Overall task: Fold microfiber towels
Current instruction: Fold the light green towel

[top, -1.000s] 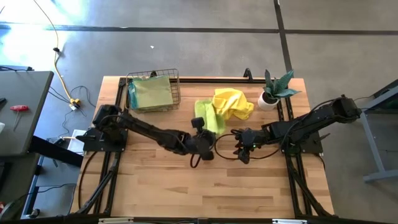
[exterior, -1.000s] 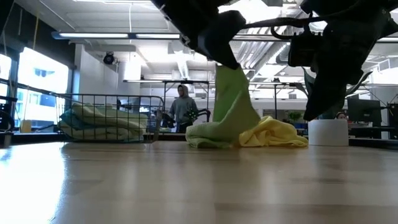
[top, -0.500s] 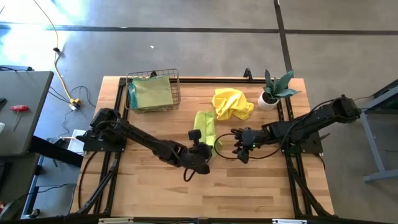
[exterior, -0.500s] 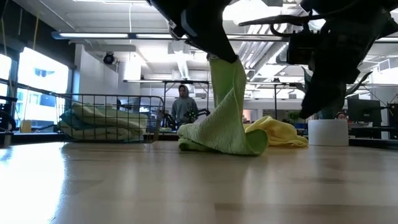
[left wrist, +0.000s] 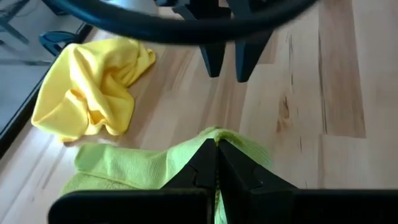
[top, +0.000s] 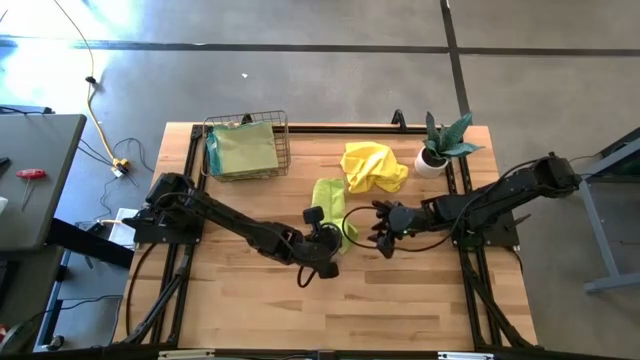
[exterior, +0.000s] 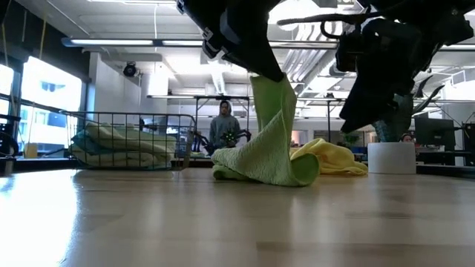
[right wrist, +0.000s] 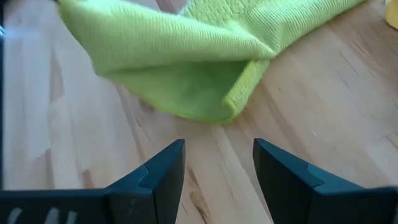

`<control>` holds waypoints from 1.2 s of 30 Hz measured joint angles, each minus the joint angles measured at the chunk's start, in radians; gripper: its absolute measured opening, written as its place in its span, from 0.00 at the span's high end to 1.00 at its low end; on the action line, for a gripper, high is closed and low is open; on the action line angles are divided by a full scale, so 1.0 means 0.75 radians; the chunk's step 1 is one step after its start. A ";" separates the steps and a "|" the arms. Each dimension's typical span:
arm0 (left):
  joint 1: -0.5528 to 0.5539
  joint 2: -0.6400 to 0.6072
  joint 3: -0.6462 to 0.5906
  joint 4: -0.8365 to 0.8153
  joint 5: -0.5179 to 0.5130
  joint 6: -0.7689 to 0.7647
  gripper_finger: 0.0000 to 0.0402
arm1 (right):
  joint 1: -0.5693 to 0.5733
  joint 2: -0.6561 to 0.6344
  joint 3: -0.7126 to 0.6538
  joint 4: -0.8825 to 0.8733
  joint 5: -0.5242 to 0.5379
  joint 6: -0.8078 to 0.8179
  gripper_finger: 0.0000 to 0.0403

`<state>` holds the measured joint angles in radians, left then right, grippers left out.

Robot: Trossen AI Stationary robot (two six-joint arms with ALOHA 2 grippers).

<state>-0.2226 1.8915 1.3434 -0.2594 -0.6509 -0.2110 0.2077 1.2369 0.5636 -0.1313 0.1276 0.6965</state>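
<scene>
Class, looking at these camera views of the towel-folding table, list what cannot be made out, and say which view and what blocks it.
- Pale folded towels in the wire basket: count unclear, stacked; high view.
- Lime green microfiber towel: gripped corner hidden by left end effector; low view.
- Crumpled yellow microfiber towel: partly hidden behind lime towel; low view.

No text, label, brand, number or sign can be read in any of the views
</scene>
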 joint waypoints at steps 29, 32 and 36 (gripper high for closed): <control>-0.001 0.001 -0.002 -0.185 0.005 -0.183 1.00 | 0.074 0.157 -0.007 0.002 0.068 -1.226 0.55; -0.001 0.001 -0.002 -0.188 0.006 -0.184 1.00 | 0.130 0.238 -0.008 0.057 0.093 -1.642 0.55; -0.001 0.001 -0.002 -0.188 0.015 -0.184 1.00 | 0.175 0.353 -0.008 0.150 0.286 -2.070 0.57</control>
<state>-0.2234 1.8923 1.3422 -0.4007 -0.6395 -0.3489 0.3389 1.5015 0.5579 -0.0192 0.3424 -0.8561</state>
